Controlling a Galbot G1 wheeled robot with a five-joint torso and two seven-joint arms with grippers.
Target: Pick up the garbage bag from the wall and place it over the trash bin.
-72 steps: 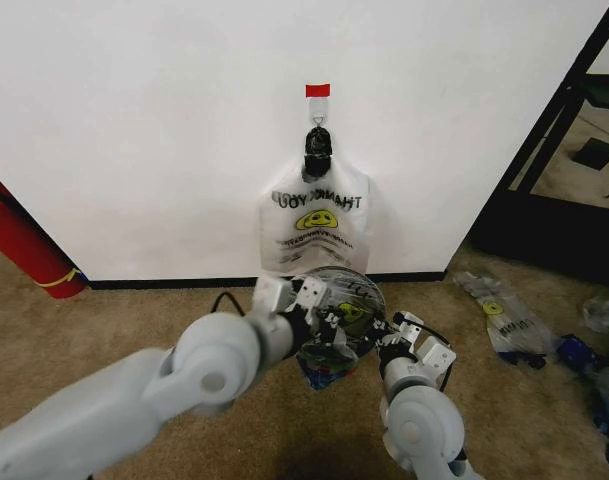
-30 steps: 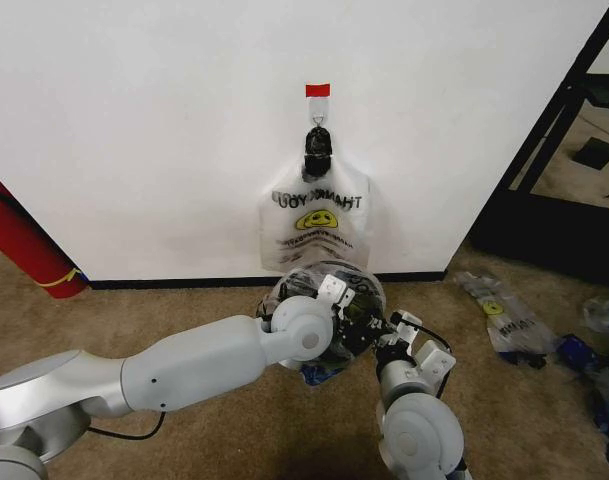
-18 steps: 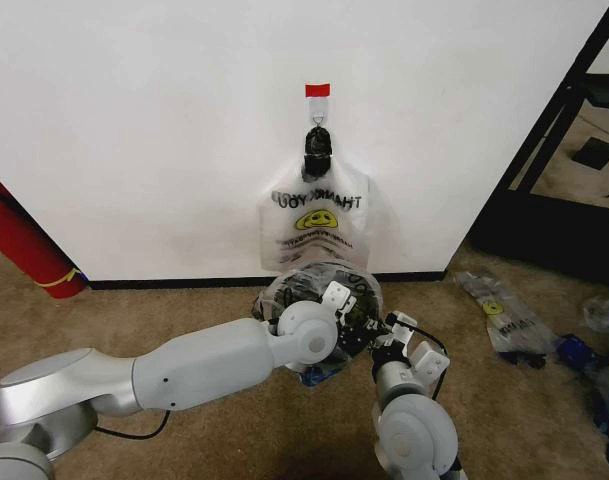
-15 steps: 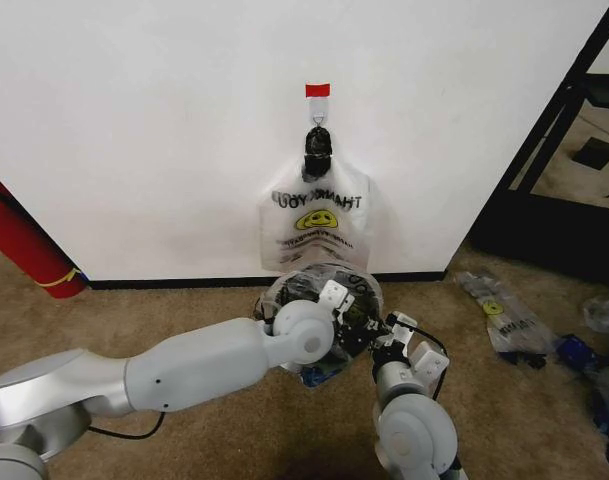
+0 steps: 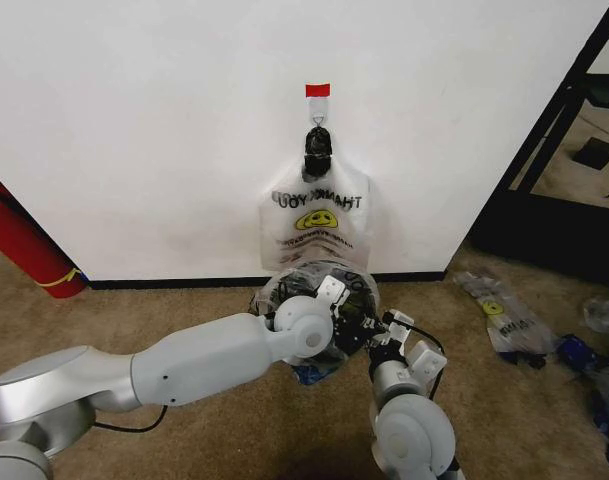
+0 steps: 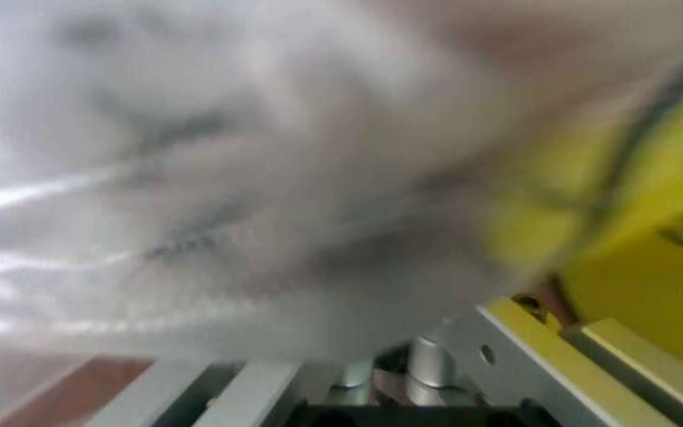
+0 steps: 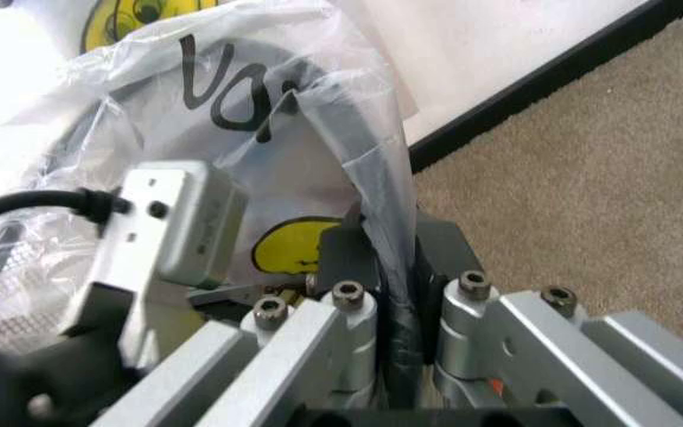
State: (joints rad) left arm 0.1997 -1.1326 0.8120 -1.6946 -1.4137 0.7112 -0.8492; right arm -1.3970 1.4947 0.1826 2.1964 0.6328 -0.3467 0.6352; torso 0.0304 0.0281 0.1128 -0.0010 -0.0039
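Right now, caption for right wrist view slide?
Right gripper pinching the thin see-through plastic garbage bag against the black mesh trash bin's rim.

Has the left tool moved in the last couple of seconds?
Yes. The left tool shifted rightward along the baseboard, over the trash bin.

The garbage bag [image 6: 259, 178] is pressing against the left wrist lens, blurring into a pale smear. The trash bin [image 5: 339, 275] is lying mostly hidden beneath plastic and the left end effector [image 5: 346, 312].
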